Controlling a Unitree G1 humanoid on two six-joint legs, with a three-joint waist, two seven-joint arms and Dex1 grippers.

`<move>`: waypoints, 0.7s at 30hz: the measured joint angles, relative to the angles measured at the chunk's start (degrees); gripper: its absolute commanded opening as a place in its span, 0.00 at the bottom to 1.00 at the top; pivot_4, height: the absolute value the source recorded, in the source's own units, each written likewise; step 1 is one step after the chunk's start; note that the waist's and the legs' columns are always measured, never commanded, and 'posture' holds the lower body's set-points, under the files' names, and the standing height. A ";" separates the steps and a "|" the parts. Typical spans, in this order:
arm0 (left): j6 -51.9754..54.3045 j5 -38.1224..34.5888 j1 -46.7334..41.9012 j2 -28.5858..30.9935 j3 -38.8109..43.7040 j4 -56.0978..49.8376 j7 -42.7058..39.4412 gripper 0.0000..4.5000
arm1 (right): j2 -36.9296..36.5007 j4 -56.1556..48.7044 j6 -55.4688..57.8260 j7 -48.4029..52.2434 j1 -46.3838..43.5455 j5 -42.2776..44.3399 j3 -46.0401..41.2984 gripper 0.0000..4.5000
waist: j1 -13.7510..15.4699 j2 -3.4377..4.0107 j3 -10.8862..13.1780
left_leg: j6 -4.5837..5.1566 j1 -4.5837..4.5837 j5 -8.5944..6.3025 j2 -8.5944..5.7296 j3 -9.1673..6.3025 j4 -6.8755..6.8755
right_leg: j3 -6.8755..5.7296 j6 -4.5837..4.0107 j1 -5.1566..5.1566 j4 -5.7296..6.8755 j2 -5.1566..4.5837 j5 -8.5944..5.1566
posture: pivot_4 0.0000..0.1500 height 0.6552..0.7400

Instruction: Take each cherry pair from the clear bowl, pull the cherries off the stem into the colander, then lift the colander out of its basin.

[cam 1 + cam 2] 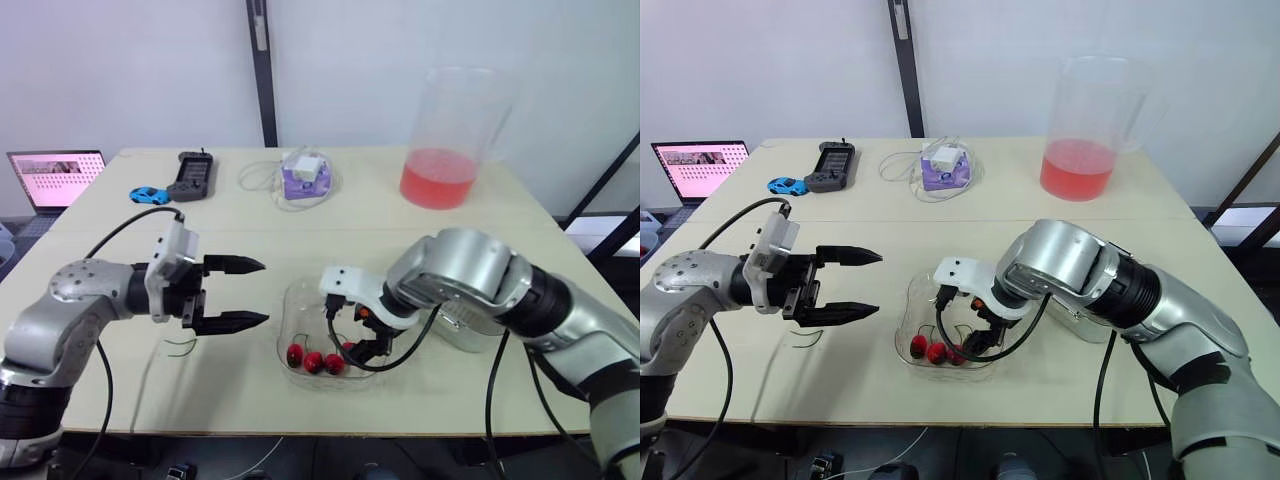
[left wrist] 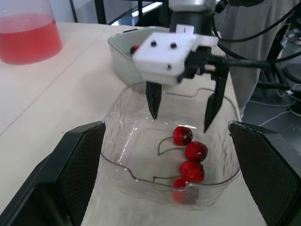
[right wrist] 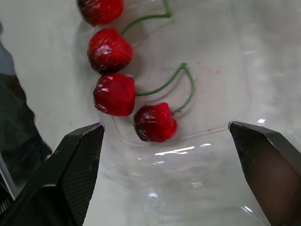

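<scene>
The clear bowl (image 1: pixel 293 305) sits near the table's front edge and holds two cherry pairs (image 2: pixel 190 153) on green stems. My right gripper (image 1: pixel 355 332) hangs open inside the bowl, just above the cherries, fingertips (image 2: pixel 154 101) pointing down and touching nothing. In the right wrist view one pair (image 3: pixel 136 108) lies between its fingers, with the other pair (image 3: pixel 107 49) beyond. My left gripper (image 1: pixel 264 292) stands open to the left of the bowl, aimed at it, and is empty. The pale basin (image 2: pixel 121 52) with the colander stands to the right of the bowl, partly hidden by my right arm; something red lies in it.
A bare green stem (image 1: pixel 180 346) lies on the table under my left gripper. At the back stand a pitcher of red liquid (image 1: pixel 440 150), a purple box with cable (image 1: pixel 305 175), a black controller (image 1: pixel 190 176) and a blue toy car (image 1: pixel 149 195). A laptop (image 1: pixel 55 176) is far left.
</scene>
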 measured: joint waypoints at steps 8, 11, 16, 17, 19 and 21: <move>1.21 -0.08 0.87 0.17 0.00 -0.89 0.48 1.00 | 2.10 1.07 0.01 -1.96 1.84 -1.74 2.32 0.73 | 0.14 0.00 0.00 | 0.00 0.00 0.00 -0.01 0.00 0.02 | 0.00 0.00 0.02 -0.01 -0.02 0.00 | 1.00 0.92; 1.83 -0.27 0.86 0.20 0.00 -1.32 0.73 1.00 | 2.68 1.35 0.01 -2.35 2.08 -2.76 2.96 0.39 | 0.12 0.00 0.00 | 0.00 0.00 0.00 -0.01 -0.01 0.01 | -0.01 0.00 0.02 0.00 -0.01 0.00 | 1.00 0.92; 3.57 -1.27 0.86 0.53 0.00 -1.44 0.82 1.00 | 2.72 1.49 0.02 -2.30 2.04 -4.08 3.80 0.39 | 0.09 -0.01 0.00 | 0.00 0.00 0.00 -0.01 -0.02 0.01 | -0.01 0.00 0.02 0.00 -0.01 0.00 | 1.00 0.92; 3.61 -1.38 0.86 0.53 0.00 -1.44 0.83 1.00 | 2.73 1.48 0.02 -2.18 2.04 -4.28 3.83 0.39 | 0.09 -0.01 0.00 | 0.00 0.00 0.00 -0.01 -0.02 0.02 | -0.01 0.00 0.02 0.00 -0.01 0.00 | 1.00 0.92; 3.66 -1.67 0.86 0.53 0.00 -1.45 0.92 1.00 | 2.73 1.48 0.02 -2.03 2.04 -4.59 3.93 0.39 | 0.10 -0.01 0.00 | 0.00 0.00 0.00 -0.01 -0.02 0.02 | -0.01 0.00 0.02 0.00 -0.01 0.00 | 1.00 0.92; 3.75 -1.77 0.86 0.53 0.00 -1.53 1.07 1.00 | 2.73 1.48 0.00 -1.78 2.04 -4.96 3.97 0.39 | 0.10 -0.01 0.00 | 0.00 0.00 0.00 -0.01 -0.02 0.02 | -0.01 0.00 0.02 0.00 -0.01 0.00 | 1.00 0.92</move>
